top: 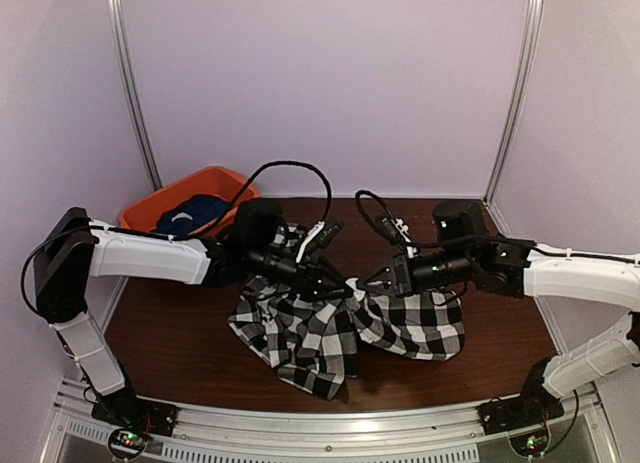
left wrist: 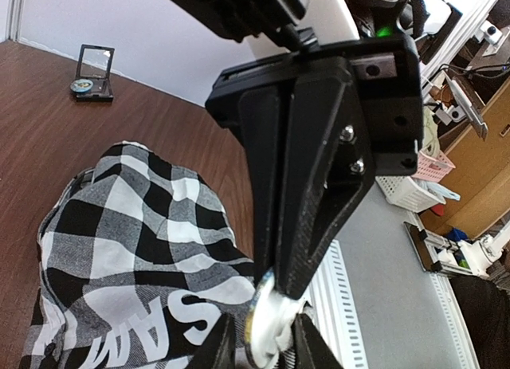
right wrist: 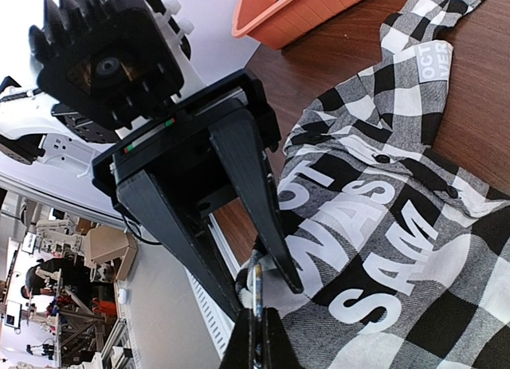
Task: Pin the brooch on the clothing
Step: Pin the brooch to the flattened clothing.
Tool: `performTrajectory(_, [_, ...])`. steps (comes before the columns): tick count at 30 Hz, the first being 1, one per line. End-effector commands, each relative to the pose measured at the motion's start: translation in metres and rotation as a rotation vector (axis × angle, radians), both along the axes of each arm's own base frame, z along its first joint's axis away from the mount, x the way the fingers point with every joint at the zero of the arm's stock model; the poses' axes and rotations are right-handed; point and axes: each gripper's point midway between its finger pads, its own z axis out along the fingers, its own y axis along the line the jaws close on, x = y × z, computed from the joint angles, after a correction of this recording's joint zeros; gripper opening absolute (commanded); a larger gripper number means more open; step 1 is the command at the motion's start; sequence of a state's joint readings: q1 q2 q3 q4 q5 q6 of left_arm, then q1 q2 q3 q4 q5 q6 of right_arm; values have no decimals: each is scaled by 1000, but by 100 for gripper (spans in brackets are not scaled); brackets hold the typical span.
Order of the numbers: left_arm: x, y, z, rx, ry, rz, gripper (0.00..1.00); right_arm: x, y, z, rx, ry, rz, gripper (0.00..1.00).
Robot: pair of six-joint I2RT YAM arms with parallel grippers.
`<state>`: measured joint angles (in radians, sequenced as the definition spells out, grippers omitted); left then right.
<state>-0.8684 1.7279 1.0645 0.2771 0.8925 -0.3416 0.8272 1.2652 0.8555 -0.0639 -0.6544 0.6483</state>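
The black-and-white checked shirt (top: 320, 333) lies crumpled mid-table, its white lettering (right wrist: 374, 249) facing up. Both grippers meet tip to tip over its middle. The brooch (left wrist: 267, 325), a round silvery disc, sits at a raised fold of the shirt (left wrist: 135, 225). My right gripper (right wrist: 259, 312) is shut on the disc's rim, which shows edge-on (right wrist: 256, 285). My left gripper (left wrist: 261, 319) has its fingers apart on either side of the brooch, with white cloth bunched behind it. In the top view the left gripper (top: 335, 281) and right gripper (top: 368, 281) nearly touch.
An orange bin (top: 150, 211) at the back left holds a dark navy garment (top: 190, 215). A small open case (left wrist: 94, 70) stands on the brown table (top: 180, 323) by the wall. Metal rails run along the near edge.
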Motion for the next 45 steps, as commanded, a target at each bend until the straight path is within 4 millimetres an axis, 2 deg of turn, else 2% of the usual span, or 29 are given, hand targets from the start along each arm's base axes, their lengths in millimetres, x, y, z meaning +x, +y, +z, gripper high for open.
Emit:
performTrajectory(1, [15,-5,-7,30,-31,63,26,-9,7,20,44,-48,44,0])
performTrajectory(30, [29,-5,-35,196,-76,118,21,-11,14,28,24,-63,60,0])
performTrajectory(34, [22,-4,-33,198,-83,77,21,-11,14,25,16,-64,61,0])
performTrajectory(39, [15,-3,-20,159,-102,36,24,-12,12,22,6,-70,57,0])
performTrajectory(45, [26,5,2,87,-101,58,34,-11,9,19,-10,-79,50,0])
